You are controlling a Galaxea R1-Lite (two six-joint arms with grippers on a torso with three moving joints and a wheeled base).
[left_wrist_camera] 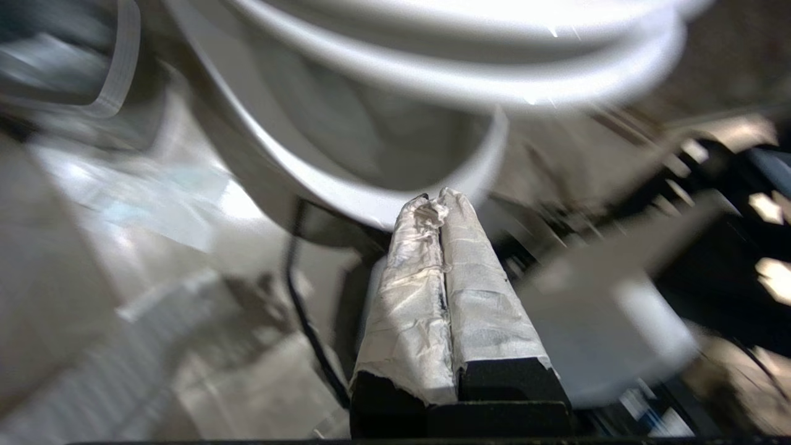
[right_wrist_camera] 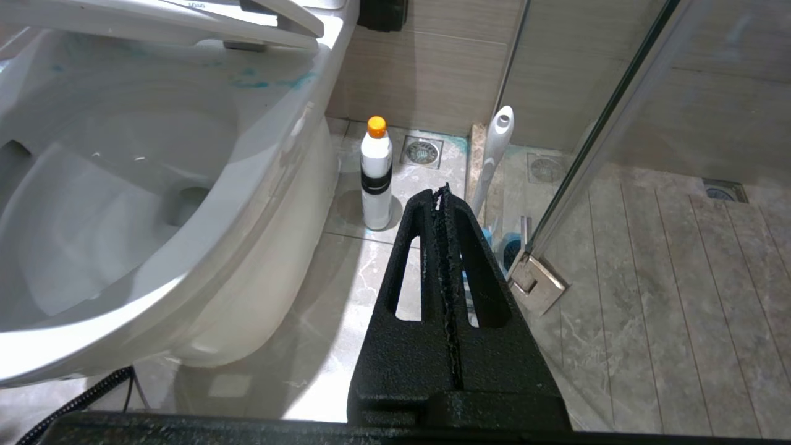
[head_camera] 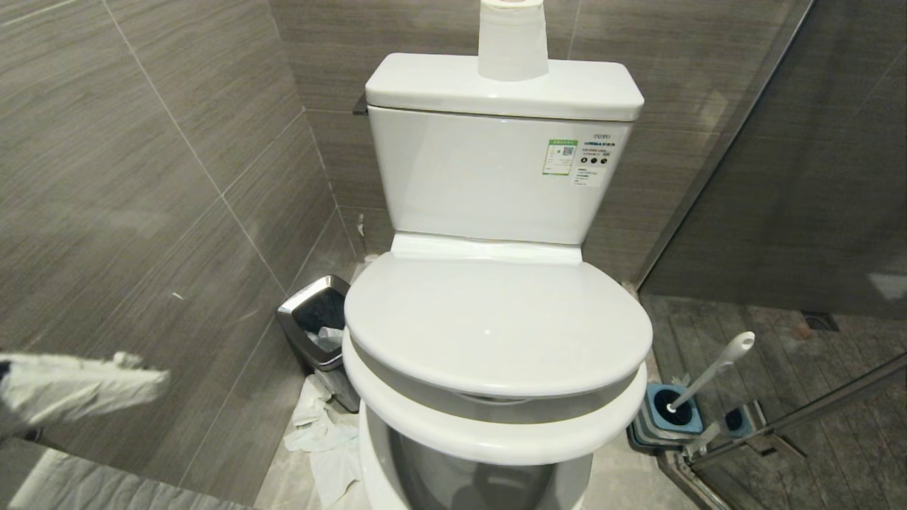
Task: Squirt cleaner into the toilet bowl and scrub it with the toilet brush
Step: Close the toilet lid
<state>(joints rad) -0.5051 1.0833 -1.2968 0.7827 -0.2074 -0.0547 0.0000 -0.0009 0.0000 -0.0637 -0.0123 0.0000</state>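
The toilet bowl (head_camera: 489,439) was a big glossy white ceramic oval, its seat and lid (head_camera: 496,326) lowered most of the way and hovering just above the rim. In the right wrist view, faint blue streaks marked the inner wall of the bowl near the hinge.

The cleaner (right_wrist_camera: 376,174) was a small white plastic bottle with an orange cap and a dark band round its middle, standing upright on the floor (right_wrist_camera: 649,259) just beside the bowl's base. The toilet brush (head_camera: 712,372) had a slim white handle with a rounded, flattened end, leaning out of a square blue and grey holder (head_camera: 666,421) on the floor at about four o'clock from the lid, next to the glass door's hinge.

The left pincer (left_wrist_camera: 435,201), wrapped in crinkled silvery-white tape, was clenched with nothing between its fingers; in the head view it entered at nine o'clock, well apart from the lid, and in its own view its tip pointed at the underside of the bowl's rim. The right pincer (right_wrist_camera: 442,191), of rough black plastic, was clenched and empty too, with the bottle at eleven o'clock and the brush handle at one o'clock beyond its tip.

A steel-rimmed waste bin (head_camera: 319,326) stood at nine o'clock from the bowl, crumpled paper (head_camera: 322,439) below it. A paper roll (head_camera: 512,39) sat on the cistern (head_camera: 496,170).
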